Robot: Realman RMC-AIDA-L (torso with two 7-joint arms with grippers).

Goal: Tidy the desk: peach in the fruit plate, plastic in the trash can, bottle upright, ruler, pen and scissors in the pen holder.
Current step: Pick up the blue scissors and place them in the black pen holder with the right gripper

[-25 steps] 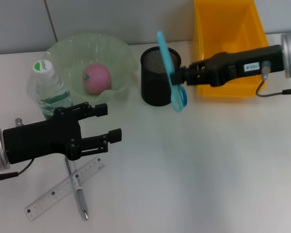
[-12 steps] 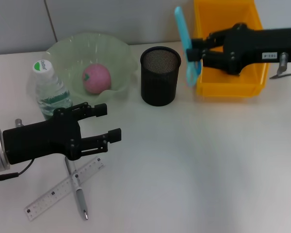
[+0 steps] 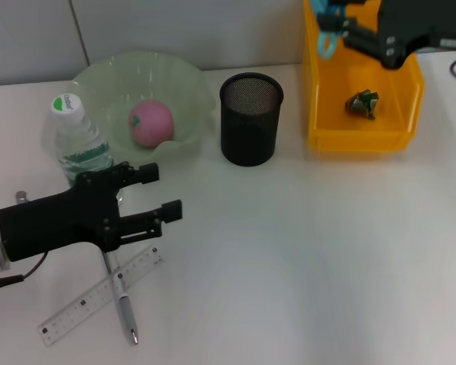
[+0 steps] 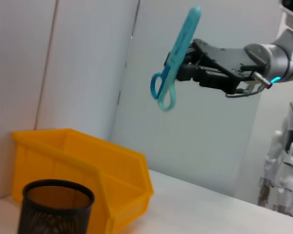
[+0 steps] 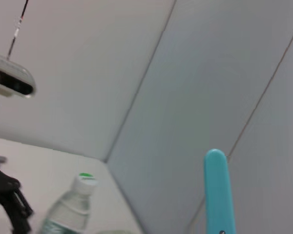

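Observation:
My right gripper [image 3: 340, 21] is shut on the blue scissors [image 3: 326, 42], held high over the back left corner of the yellow trash can [image 3: 319, 114]. The left wrist view shows the scissors [image 4: 177, 58] pinched in the air by that gripper [image 4: 198, 66]. Green plastic [image 3: 362, 103] lies in the can. The black mesh pen holder [image 3: 251, 118] stands beside it. The peach [image 3: 151, 122] rests in the green fruit plate [image 3: 99, 80]. The bottle [image 3: 77, 141] stands upright. My left gripper [image 3: 161, 190] is open above the ruler [image 3: 99, 298] and pen [image 3: 124, 300].
Ruler and pen lie crossed near the table's front left. The plate, pen holder and trash can line the back wall. The right wrist view shows the scissors' tip [image 5: 217, 195] and the bottle [image 5: 71, 209].
My right gripper has carried the scissors up and to the right, from beside the pen holder to over the trash can. My left gripper has drifted slightly left and toward me.

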